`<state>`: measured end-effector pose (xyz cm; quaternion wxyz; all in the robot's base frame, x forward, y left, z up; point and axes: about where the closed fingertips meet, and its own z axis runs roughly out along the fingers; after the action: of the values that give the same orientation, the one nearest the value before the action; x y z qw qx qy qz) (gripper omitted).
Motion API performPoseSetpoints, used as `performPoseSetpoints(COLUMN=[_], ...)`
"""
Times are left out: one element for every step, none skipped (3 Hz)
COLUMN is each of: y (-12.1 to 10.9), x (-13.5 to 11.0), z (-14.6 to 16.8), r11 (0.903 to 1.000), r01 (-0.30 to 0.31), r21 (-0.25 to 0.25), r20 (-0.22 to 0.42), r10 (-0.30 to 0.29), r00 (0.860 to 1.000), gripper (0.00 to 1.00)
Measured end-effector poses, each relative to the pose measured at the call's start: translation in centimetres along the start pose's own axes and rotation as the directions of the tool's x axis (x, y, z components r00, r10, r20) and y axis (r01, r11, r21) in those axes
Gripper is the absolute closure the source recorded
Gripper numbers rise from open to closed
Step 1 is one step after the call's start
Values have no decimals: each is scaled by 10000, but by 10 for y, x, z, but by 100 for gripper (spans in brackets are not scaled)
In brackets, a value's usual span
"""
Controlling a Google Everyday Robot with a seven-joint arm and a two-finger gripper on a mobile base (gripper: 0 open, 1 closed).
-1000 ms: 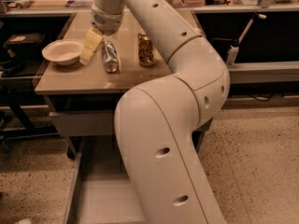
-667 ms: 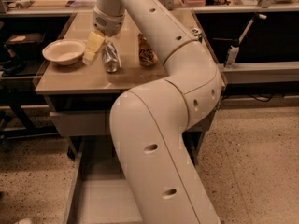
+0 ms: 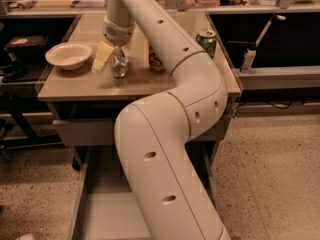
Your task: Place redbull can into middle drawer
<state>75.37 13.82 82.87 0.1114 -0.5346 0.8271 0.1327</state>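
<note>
The redbull can (image 3: 119, 64), slim and silver-grey, lies on the tabletop (image 3: 75, 86) just right of a white bowl. My gripper (image 3: 112, 56) comes down from above and is open around the can; one yellowish finger (image 3: 102, 57) shows on the can's left, the other is hidden behind it. The middle drawer (image 3: 102, 211) is pulled open below the table, with a plain flat floor. My arm covers its right part.
A white bowl (image 3: 70, 55) stands at the table's left. An orange-gold can (image 3: 154, 61) is partly hidden behind my arm. A green can (image 3: 206, 41) stands at the right rear. My arm's big elbow (image 3: 165, 149) fills the foreground. Shelves and clutter lie behind.
My arm has swung, its elbow shifting and uncovering the green can. The gripper and the redbull can stay at nearly the same spot by the bowl.
</note>
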Motion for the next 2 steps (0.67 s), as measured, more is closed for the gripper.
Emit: performPoseSetpoints(y=[4, -1], x=[-5, -14], z=[21, 25], r11=[9991, 9996], r01=[-199, -193], r21=[-382, -220], r20=[-68, 261], r10=[197, 199], r00=[9998, 9995], gripper=[0, 19])
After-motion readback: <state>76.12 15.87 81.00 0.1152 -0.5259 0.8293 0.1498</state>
